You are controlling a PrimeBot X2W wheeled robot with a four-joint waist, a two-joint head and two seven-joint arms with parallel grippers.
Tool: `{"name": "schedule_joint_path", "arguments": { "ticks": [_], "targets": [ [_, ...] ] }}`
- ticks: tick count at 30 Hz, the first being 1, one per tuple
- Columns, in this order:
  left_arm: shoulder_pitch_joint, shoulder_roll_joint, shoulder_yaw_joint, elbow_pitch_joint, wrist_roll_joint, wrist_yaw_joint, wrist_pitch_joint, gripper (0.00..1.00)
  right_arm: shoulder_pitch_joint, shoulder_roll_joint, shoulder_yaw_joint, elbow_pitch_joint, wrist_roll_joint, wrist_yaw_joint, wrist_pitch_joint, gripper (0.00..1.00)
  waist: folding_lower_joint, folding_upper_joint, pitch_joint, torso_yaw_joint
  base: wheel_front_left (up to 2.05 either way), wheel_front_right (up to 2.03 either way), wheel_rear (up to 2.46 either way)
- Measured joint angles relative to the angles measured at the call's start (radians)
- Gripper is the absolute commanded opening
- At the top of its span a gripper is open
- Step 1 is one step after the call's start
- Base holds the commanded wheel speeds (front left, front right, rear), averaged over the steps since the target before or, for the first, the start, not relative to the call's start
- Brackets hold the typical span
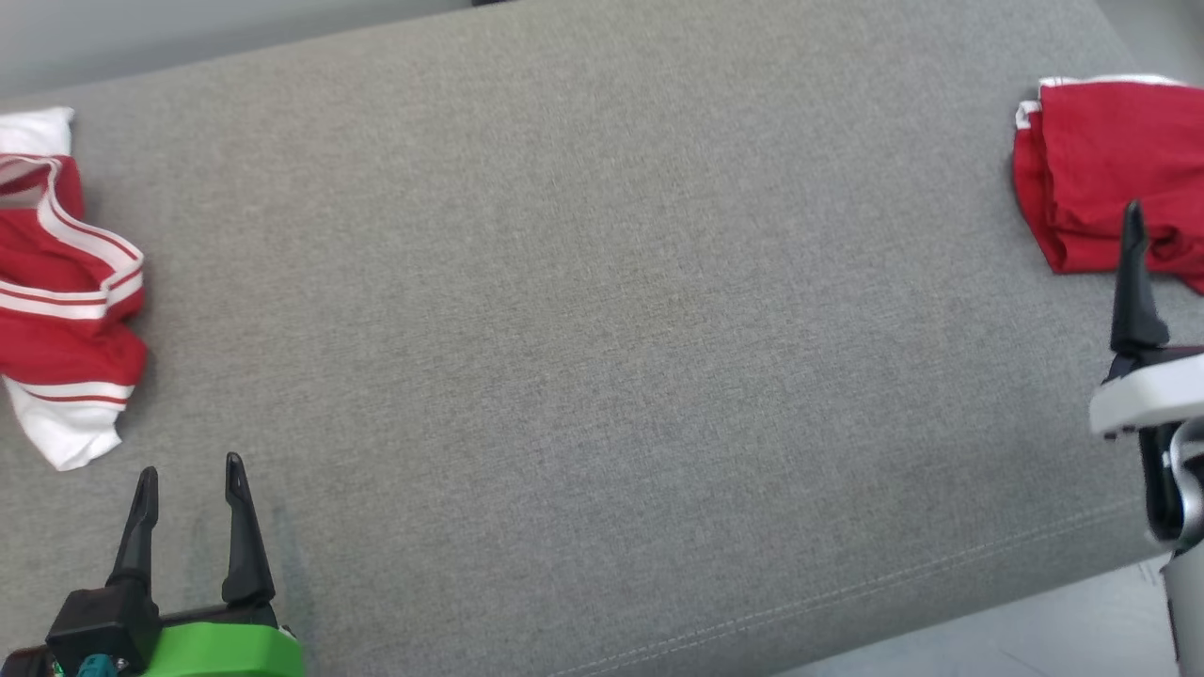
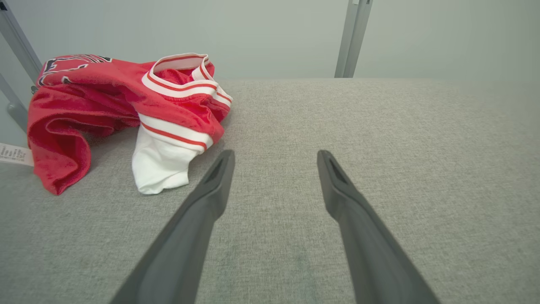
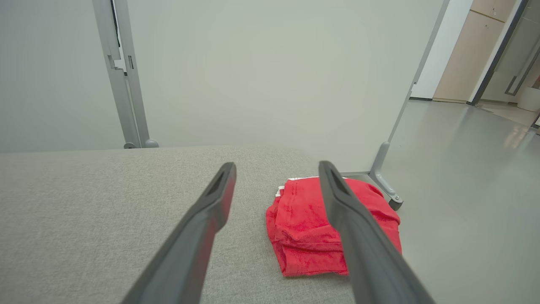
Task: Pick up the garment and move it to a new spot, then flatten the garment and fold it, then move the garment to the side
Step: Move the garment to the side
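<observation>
A crumpled red garment with white striped trim (image 1: 66, 282) lies at the left edge of the grey fabric tabletop (image 1: 602, 329). In the left wrist view this garment (image 2: 105, 97) sits ahead and to the left of my left gripper (image 2: 275, 154). That left gripper (image 1: 190, 470) stands open and empty just below the garment, apart from it. A folded red garment (image 1: 1101, 169) rests at the far right. My right gripper (image 3: 277, 165) is open and empty, hovering just short of the folded garment (image 3: 312, 228). One of its fingers (image 1: 1135, 282) shows at the right edge.
The tabletop's front edge (image 1: 941, 602) runs diagonally at the lower right, with pale floor beyond it. Grey metal frame posts (image 3: 122, 84) stand behind the table against a plain wall. The folded garment lies close to the table's right end, beside a frame foot (image 3: 386, 185).
</observation>
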Motion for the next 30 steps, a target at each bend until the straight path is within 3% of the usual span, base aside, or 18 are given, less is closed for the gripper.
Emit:
{"name": "schedule_joint_path", "arguments": {
  "ticks": [6, 12, 17, 24, 30],
  "targets": [
    [0.004, -0.026, 0.01, 0.067, 0.017, -0.044, -0.002, 1.0, 0.173, 0.085, -0.03, -0.1, -0.077, 0.0, 0.0, 1.0, 0.0, 0.0, -0.108, 0.044, 0.0, 0.0, 0.0],
    [0.015, -0.053, 0.019, 0.117, 0.029, -0.072, -0.002, 1.0, 0.306, 0.175, -0.007, -0.111, -0.136, 0.0, 0.0, 1.0, 0.0, 0.0, -0.173, 0.116, 0.0, 0.0, 0.0],
    [0.022, -0.069, 0.035, 0.126, 0.034, -0.076, -0.002, 1.0, 0.353, 0.206, 0.06, -0.095, -0.16, 0.0, 0.0, 1.0, 0.0, 0.0, -0.205, 0.173, 0.0, 0.0, 0.0],
    [0.021, -0.079, 0.038, 0.115, 0.035, -0.09, -0.002, 1.0, 0.355, 0.224, 0.076, -0.097, -0.161, 0.0, 0.0, 1.0, 0.0, 0.0, -0.214, 0.242, 0.0, 0.0, 0.0],
    [0.02, -0.081, 0.053, 0.105, 0.035, -0.099, -0.002, 1.0, 0.358, 0.236, 0.095, -0.102, -0.162, 0.0, 0.0, 1.0, 0.0, 0.0, -0.215, 0.241, 0.0, 0.0, 0.0]
  ]
}}
